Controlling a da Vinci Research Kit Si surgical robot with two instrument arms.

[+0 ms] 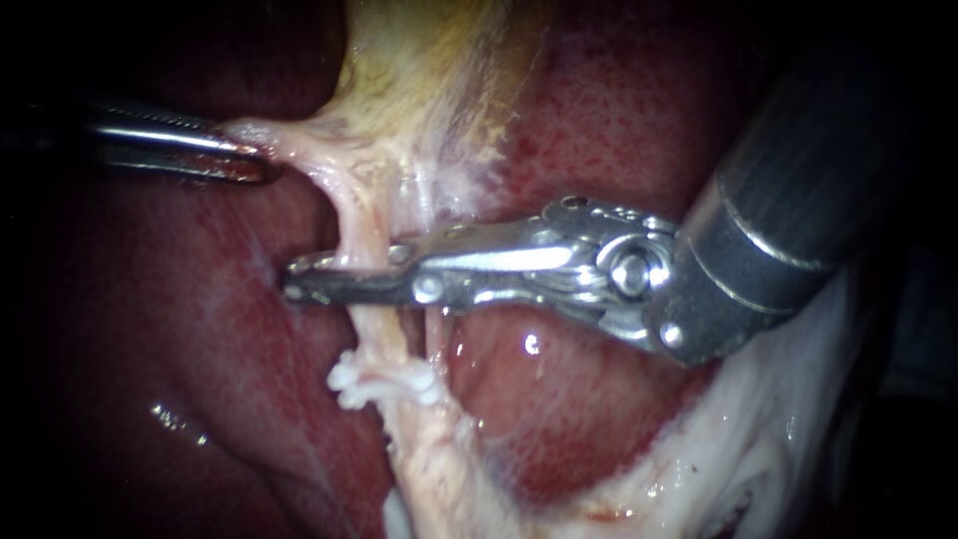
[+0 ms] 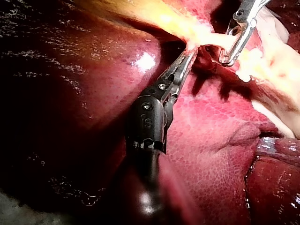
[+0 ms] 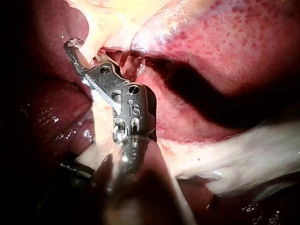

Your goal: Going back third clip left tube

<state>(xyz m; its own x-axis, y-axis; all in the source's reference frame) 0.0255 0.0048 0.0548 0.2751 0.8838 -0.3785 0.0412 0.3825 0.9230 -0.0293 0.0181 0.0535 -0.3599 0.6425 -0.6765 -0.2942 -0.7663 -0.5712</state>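
Note:
My right instrument (image 1: pixel 296 278) reaches in from the right and lies across the pale left tube (image 1: pixel 361 225). Its jaws stand open, one on each side of the tube, with a narrow gap showing. Lower on the same tube sits a white clip (image 1: pixel 384 380). A thinner second strand (image 1: pixel 435 329) runs just right of it. My left instrument (image 1: pixel 257 162) is shut on a pale fold of gallbladder tissue (image 1: pixel 299 140) and holds it stretched to the left. In the left wrist view, the left instrument (image 2: pixel 191 50) grips this fold while the right instrument (image 2: pixel 225 57) loops around the tube.
Dark red liver (image 1: pixel 190 329) lies on both sides of the tube. The yellowish gallbladder (image 1: pixel 429 70) hangs above. White fatty tissue (image 1: pixel 758 439) spreads under the right instrument's shaft (image 1: pixel 798 190). In the right wrist view, the right instrument (image 3: pixel 71 46) lies against pale tissue.

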